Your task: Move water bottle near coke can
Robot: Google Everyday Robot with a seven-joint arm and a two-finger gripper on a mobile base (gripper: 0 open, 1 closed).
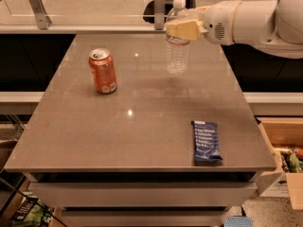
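Observation:
The water bottle (177, 51) is clear and ribbed with a white cap, upright at the far middle of the grey table (142, 122). My gripper (182, 29) comes in from the right on a white arm and is shut on the bottle's upper part, holding it at or just above the table top. The coke can (102, 71) is orange-red with a silver top and stands upright to the left of the bottle, apart from it.
A dark blue snack bar wrapper (206, 141) lies flat near the table's front right. A cardboard box (284, 155) sits on the floor at the right. A glass rail with metal posts (159, 1) runs behind the table.

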